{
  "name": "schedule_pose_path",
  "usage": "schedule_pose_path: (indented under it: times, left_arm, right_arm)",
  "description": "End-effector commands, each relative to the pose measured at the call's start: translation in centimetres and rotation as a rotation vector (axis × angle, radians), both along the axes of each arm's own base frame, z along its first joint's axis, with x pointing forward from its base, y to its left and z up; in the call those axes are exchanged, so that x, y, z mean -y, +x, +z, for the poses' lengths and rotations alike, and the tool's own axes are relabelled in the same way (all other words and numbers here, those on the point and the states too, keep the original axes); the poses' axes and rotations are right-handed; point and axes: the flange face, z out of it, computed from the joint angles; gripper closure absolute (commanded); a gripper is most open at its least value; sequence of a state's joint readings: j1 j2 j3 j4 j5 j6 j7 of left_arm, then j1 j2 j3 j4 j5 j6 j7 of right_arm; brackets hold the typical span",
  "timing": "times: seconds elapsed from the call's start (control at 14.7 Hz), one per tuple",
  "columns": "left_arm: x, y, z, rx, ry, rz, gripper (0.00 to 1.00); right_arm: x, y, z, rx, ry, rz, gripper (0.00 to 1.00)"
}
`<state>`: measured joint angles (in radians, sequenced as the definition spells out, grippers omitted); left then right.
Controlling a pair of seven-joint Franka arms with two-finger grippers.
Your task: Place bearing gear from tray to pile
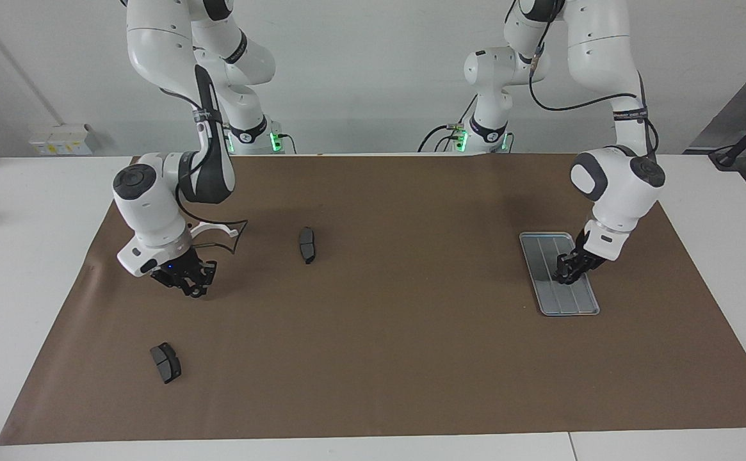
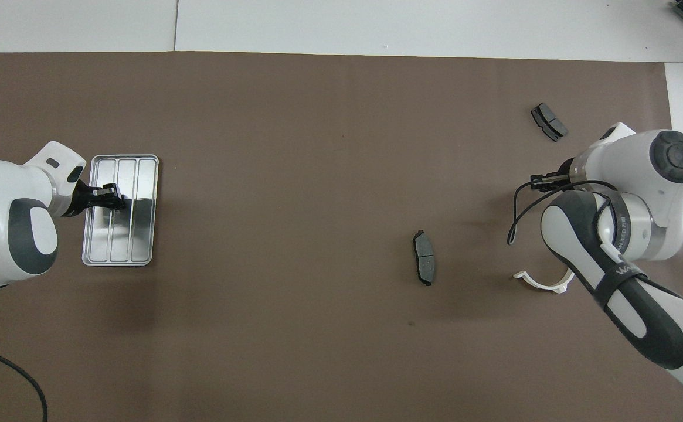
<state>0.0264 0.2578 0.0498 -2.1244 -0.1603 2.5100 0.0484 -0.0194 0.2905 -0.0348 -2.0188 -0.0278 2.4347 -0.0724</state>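
Observation:
The silver grooved tray (image 1: 565, 302) lies toward the left arm's end of the mat; it also shows in the overhead view (image 2: 142, 234). My left gripper (image 1: 567, 274) is down in the tray, over its middle grooves (image 2: 111, 198). My right gripper (image 1: 188, 284) hangs low over the mat at the right arm's end, next to the white half-ring bracket (image 1: 219, 227). In the overhead view the gripper shows beside the right arm's own wrist. No pile of black ring gears shows in either view, and I cannot make out a gear in either gripper.
A dark grey wedge pad (image 1: 307, 244) lies mid-mat (image 2: 424, 265). A second pad (image 1: 166, 362) lies farther from the robots at the right arm's end (image 2: 549, 121). The bracket (image 2: 537, 282) is partly covered by the right arm. A brown mat (image 1: 398, 358) covers the table.

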Motion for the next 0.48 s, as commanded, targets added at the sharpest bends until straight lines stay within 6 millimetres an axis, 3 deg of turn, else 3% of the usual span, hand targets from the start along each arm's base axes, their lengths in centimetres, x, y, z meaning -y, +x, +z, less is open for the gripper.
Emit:
schedule_pose_path:
  times: [0.0, 0.07, 0.14, 0.2, 0.41]
  left_arm:
    - [-0.1, -0.6, 0.8, -0.02, -0.009, -0.011, 1.0]
    - [0.1, -0.8, 1.2, -0.03, -0.013, -0.015, 1.0]
    - [0.2, -1.1, 2.0, -0.046, -0.019, -0.017, 1.0]
    - [0.6, -1.4, 2.6, -0.061, -0.024, -0.025, 1.0]
    - [2.6, -2.3, 3.7, -0.113, -0.038, -0.048, 1.0]
  right_arm:
    - [0.8, -0.1, -1.3, 0.035, 0.017, -0.014, 0.66]
    - [1.0, -0.1, -1.6, 0.035, 0.017, -0.019, 0.15]
    - [1.0, 0.1, -1.4, 0.037, 0.017, -0.017, 0.0]
    - [1.4, 0.3, -0.8, 0.044, 0.016, -0.023, 0.0]
    - [0.7, 1.8, 4.2, 0.046, 0.017, -0.012, 0.0]
